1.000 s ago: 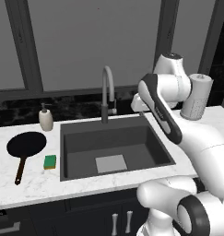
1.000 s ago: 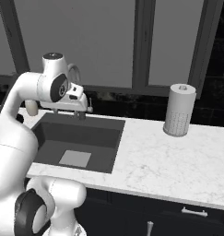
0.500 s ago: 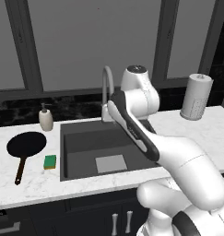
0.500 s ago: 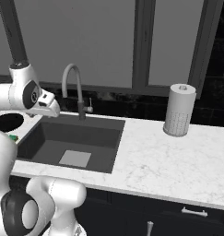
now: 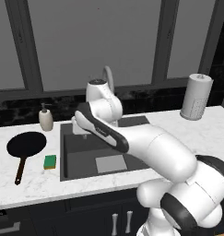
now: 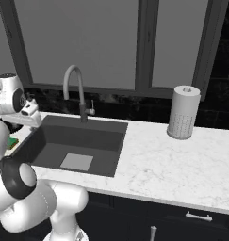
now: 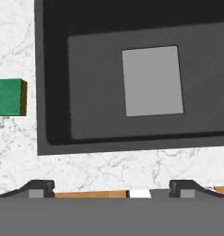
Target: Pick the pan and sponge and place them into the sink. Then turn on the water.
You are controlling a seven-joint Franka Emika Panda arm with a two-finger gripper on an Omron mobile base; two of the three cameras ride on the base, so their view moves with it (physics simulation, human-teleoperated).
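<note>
The black pan lies on the marble left of the sink, its brown handle pointing toward the counter's front. The green-topped sponge rests between the pan and the basin's left rim; it also appears in the hand view as the sponge, left of the sink. My gripper hangs over the basin's left front edge, apart from both things. In the hand view the gripper is open, with nothing between its fingertips. The gooseneck faucet stands behind the basin, with no water running.
A beige soap dispenser stands behind the pan by the wall. A tall white paper towel roll stands at the back right on the marble counter. Dark windows and a black backsplash close the rear.
The arm has swung from the right side across the faucet to the sink's left side. The gripper stayed open; pan and sponge have not moved.
</note>
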